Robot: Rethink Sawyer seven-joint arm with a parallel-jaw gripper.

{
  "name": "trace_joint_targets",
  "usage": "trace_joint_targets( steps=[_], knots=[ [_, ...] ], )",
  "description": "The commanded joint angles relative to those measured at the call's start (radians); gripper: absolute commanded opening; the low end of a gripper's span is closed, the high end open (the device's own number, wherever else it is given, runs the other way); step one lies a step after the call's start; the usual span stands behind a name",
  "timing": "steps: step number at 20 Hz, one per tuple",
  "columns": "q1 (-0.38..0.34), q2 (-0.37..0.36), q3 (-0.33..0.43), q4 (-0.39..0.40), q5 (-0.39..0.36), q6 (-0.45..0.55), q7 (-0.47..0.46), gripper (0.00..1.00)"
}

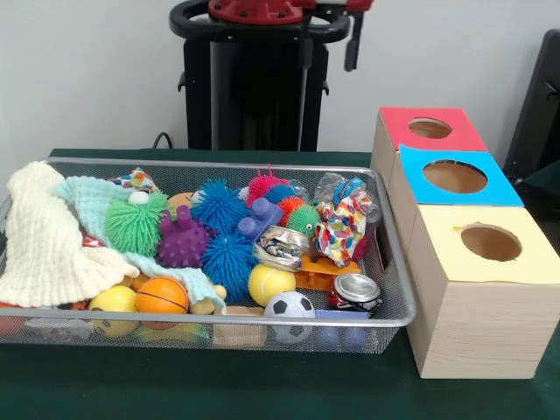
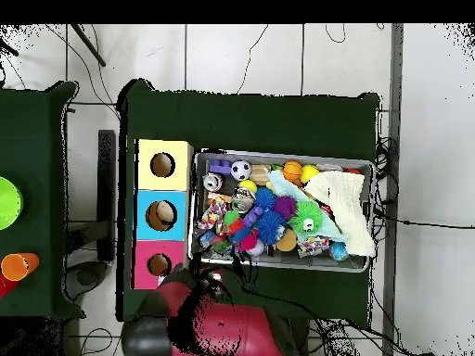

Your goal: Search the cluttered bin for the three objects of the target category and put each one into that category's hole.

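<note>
Beside the wire bin (image 1: 395, 289), three holed boxes (image 1: 477, 289) align front-to-back.

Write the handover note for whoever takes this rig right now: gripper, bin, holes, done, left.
Gripper: drawn back high above the table, holding nothing visible; open.
Wire bin: full of clutter, including spiky balls, a soccer ball, a crushed can and a cream cloth.
Red, blue and yellow holes: beside the bin.
Done: nothing evident.
Left: all three objects.
</note>
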Motion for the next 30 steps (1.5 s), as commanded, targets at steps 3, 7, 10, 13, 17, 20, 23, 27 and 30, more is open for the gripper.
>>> trace_joint_targets(
  steps=[3, 7, 10, 13, 17, 20, 23, 27, 30],
  knots=[
    [-0.101, 0.045, 0.1, 0.079, -0.024, -0.038, 0.075, 1.0],
    [-0.13, 0.073, 0.111, 0.089, -0.043, -0.086, 0.086, 1.0],
    [-0.157, 0.114, 0.118, 0.085, -0.052, -0.109, 0.088, 1.0],
    [-0.214, 0.161, 0.146, 0.064, -0.07, -0.121, 0.053, 1.0],
    [-0.27, 0.204, 0.179, 0.007, -0.103, -0.094, 0.005, 1.0],
    [-0.321, 0.218, 0.216, -0.038, -0.129, -0.054, -0.038, 1.0],
    [-0.358, 0.212, 0.242, -0.081, -0.151, 0.008, -0.071, 1.0],
    [-0.429, 0.119, 0.303, -0.096, -0.137, 0.126, -0.125, 1.0],
    [-0.472, 0.094, 0.339, -0.145, -0.142, 0.197, -0.172, 1.0]
  ],
)
